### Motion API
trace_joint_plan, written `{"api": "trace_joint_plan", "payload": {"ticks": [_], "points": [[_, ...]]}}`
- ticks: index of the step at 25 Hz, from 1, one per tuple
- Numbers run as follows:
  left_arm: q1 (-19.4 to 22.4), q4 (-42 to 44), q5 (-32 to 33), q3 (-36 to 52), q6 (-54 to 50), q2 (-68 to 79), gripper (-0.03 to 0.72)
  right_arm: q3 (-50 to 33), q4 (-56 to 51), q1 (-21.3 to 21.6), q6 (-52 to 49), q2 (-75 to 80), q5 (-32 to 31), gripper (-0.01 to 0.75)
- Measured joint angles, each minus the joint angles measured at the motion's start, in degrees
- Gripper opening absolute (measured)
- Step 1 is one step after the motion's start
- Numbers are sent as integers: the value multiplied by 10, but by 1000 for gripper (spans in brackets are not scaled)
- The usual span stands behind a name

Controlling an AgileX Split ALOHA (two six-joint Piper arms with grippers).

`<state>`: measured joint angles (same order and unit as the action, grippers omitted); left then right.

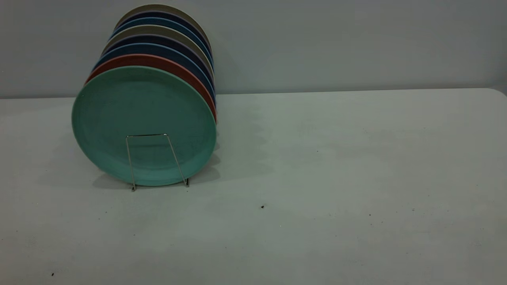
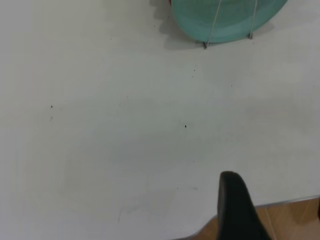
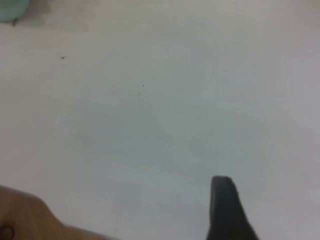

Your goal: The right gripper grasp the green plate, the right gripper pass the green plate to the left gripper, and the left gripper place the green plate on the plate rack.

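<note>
The green plate [image 1: 142, 118] stands upright at the front of a row of plates in the plate rack [image 1: 146, 135], behind the front wire loop, at the table's back left. The plate [image 2: 225, 20] and the rack's wire [image 2: 215, 24] also show in the left wrist view. A sliver of the plate [image 3: 10, 9] shows in the right wrist view. Neither gripper shows in the exterior view. My left gripper [image 2: 275, 192] hovers over the table's near edge, empty, far from the plate, its fingers wide apart. My right gripper [image 3: 272, 200] hovers over bare table, empty, with one finger [image 3: 222, 200] in view.
Behind the green plate stand a salmon-pink plate [image 1: 166, 62], dark blue plates [image 1: 158, 49] and beige plates [image 1: 158, 31]. A grey wall runs behind the table. The table's edge and wooden floor [image 2: 285, 222] show by the left gripper; the floor [image 3: 20, 215] also shows in the right wrist view.
</note>
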<state>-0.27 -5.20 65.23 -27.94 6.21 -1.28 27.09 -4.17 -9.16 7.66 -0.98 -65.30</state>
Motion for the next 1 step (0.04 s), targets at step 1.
{"api": "trace_joint_plan", "payload": {"ticks": [1], "points": [[0, 0, 0, 0, 0, 0, 424, 0, 0, 0, 0, 0, 0, 445]]}}
